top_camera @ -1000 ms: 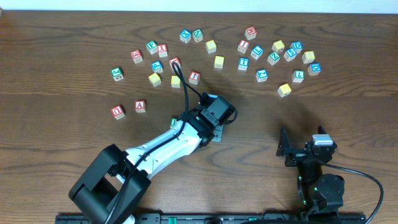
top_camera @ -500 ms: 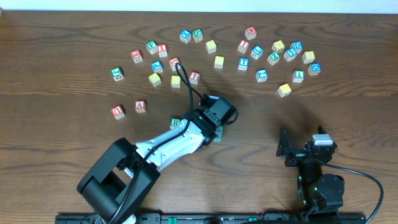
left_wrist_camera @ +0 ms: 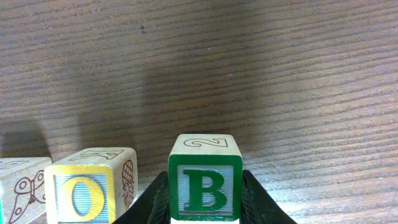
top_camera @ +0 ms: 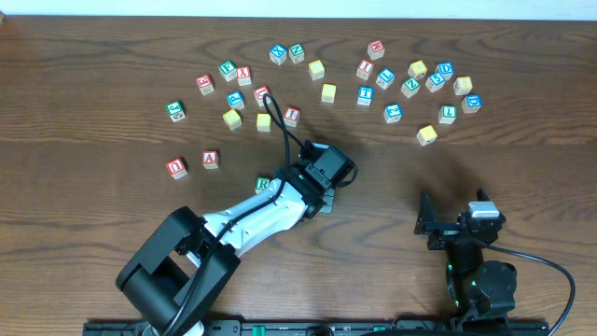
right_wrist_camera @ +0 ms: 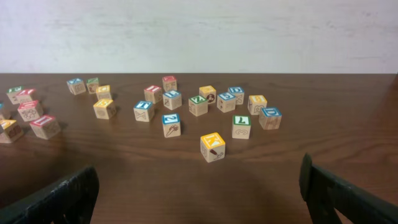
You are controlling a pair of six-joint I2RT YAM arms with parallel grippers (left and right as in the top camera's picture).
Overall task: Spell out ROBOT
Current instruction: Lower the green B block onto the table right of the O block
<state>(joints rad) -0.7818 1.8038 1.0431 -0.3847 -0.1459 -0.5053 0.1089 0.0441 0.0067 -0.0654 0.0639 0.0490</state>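
In the left wrist view my left gripper (left_wrist_camera: 205,208) is shut on a green-lettered B cube (left_wrist_camera: 205,183), one black finger on each side of it. A yellow-lettered O cube (left_wrist_camera: 90,186) stands just left of the B with a small gap, and the edge of another cube (left_wrist_camera: 18,186) shows further left. From overhead the green R cube (top_camera: 263,184) peeks out beside the left arm, whose gripper (top_camera: 319,200) hides the O and B. A blue-lettered cube that looks like a T (top_camera: 365,94) lies in the far scatter. My right gripper (top_camera: 435,224) stands open and holds nothing.
Loose cubes are scattered across the far half of the table, among them plain yellow ones (top_camera: 328,92) (top_camera: 427,134) and the red U (top_camera: 176,167) and A (top_camera: 211,159) at the left. In the right wrist view a yellow-topped cube (right_wrist_camera: 212,147) is the nearest.
The left arm has lowered a little, uncovering more of the R cube, then held still. The right arm has not moved.
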